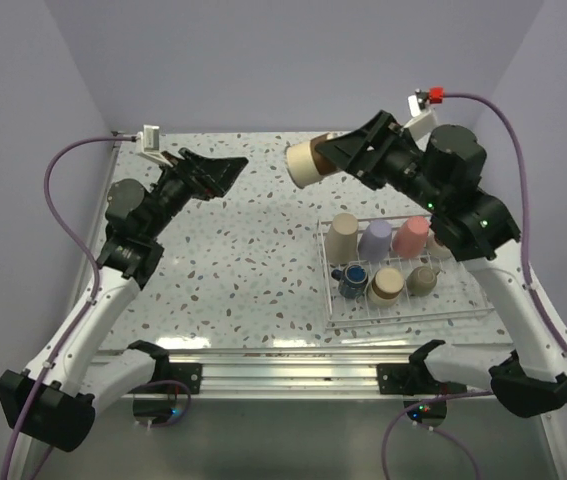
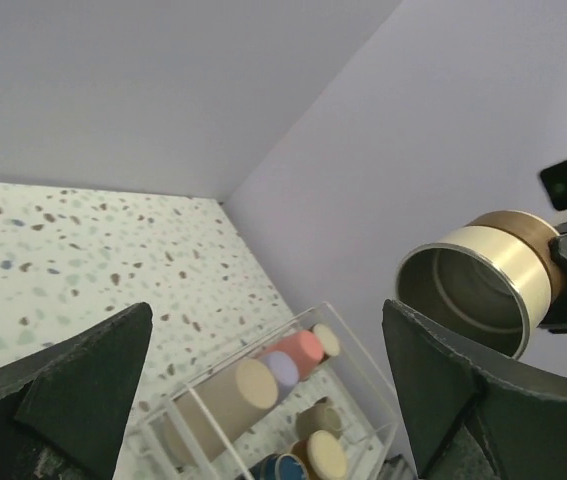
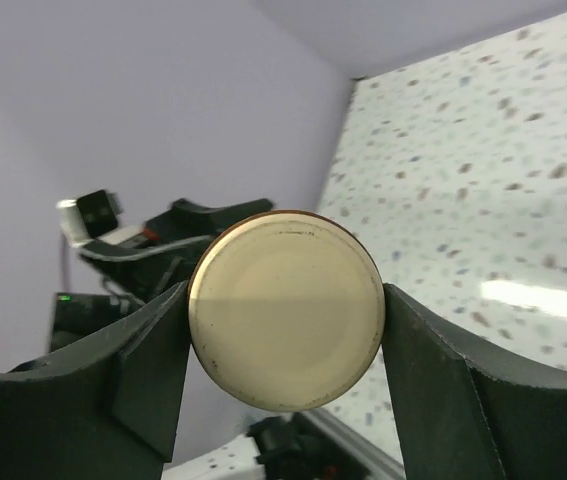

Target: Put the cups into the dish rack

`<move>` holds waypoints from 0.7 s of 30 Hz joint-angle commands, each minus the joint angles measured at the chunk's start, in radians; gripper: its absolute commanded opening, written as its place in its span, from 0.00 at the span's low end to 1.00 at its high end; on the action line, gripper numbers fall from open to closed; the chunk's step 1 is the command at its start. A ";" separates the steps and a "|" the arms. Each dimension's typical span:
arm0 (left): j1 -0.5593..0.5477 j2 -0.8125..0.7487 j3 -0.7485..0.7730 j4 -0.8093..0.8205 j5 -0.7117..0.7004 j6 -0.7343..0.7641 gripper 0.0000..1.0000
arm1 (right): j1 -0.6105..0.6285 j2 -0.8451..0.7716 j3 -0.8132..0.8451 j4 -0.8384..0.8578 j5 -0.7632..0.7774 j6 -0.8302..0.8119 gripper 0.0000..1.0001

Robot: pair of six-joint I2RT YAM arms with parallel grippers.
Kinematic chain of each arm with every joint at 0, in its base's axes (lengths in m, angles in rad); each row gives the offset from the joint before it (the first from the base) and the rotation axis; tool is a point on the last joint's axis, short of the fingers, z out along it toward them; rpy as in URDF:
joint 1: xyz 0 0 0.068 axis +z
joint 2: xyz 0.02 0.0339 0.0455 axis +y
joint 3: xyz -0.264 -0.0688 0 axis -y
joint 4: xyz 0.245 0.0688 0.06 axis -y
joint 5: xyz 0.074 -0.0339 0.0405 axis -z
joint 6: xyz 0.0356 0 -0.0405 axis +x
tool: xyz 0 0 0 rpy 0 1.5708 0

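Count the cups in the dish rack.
7. Back row: beige tumbler, lavender tumbler, coral tumbler, end cup partly hidden by the right arm. Front row: dark mug, brown-banded cup, grey-beige mug. The right gripper holds a cream and brown cup outside; more might be hidden.

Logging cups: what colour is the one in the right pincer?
Cup: cream, brown band near the base; left wrist view.

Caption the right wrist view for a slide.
Right gripper holds a cream and brown cup between its fingers, base facing the camera, above the speckled table.
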 commanded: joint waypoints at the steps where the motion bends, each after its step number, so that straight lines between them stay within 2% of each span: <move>1: 0.010 -0.020 0.083 -0.195 -0.078 0.171 1.00 | -0.070 -0.087 0.056 -0.302 0.120 -0.260 0.00; 3: 0.010 -0.009 0.099 -0.259 -0.089 0.214 1.00 | -0.095 -0.115 0.050 -0.452 0.240 -0.340 0.00; 8: 0.012 0.015 0.116 -0.299 -0.101 0.260 1.00 | -0.098 -0.187 0.018 -0.750 0.571 -0.374 0.00; 9: 0.012 0.019 0.114 -0.301 -0.092 0.263 1.00 | -0.098 -0.202 0.007 -0.778 0.667 -0.373 0.00; 12: 0.012 0.043 0.109 -0.287 -0.062 0.265 1.00 | -0.100 -0.244 -0.051 -0.873 0.806 -0.345 0.00; 15: 0.012 0.071 0.106 -0.267 -0.026 0.265 1.00 | -0.103 -0.296 -0.145 -0.910 0.895 -0.279 0.00; 21: 0.012 0.114 0.100 -0.235 0.040 0.256 1.00 | -0.113 -0.342 -0.309 -0.938 0.964 -0.146 0.00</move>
